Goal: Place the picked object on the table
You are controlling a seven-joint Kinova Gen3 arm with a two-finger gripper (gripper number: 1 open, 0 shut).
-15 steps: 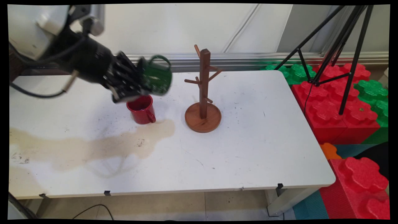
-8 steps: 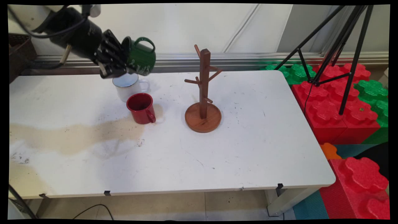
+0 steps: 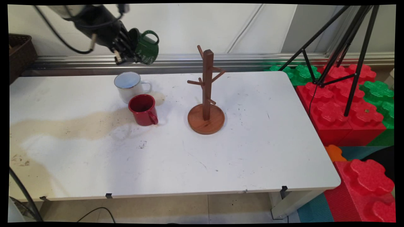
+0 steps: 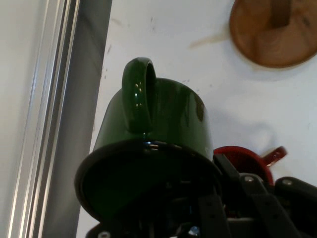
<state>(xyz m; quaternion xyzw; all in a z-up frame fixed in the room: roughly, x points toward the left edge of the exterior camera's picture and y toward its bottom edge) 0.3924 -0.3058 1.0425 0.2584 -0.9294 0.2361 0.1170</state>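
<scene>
My gripper (image 3: pixel 131 50) is shut on a green mug (image 3: pixel 145 49), held high above the table's far left side, lying sideways with its handle up. In the hand view the green mug (image 4: pixel 153 129) fills the middle, its rim clamped by the black fingers at the bottom. Below it on the table stand a white mug (image 3: pixel 127 86) and a red mug (image 3: pixel 143 109), side by side. A wooden mug tree (image 3: pixel 206 91) with bare pegs stands to their right; its round base (image 4: pixel 275 32) shows in the hand view, and the red mug (image 4: pixel 247 161) peeks out beside the linkage.
A brownish shadow (image 3: pixel 79 126) runs across the table's left part. A black tripod (image 3: pixel 344 47) and red and green foam blocks (image 3: pixel 344 107) stand off the table's right edge. A dark basket (image 3: pixel 19 53) sits at the far left.
The gripper has moved the green mug toward the back wall, uncovering the white mug. The mugs on the table and the mug tree have not moved.
</scene>
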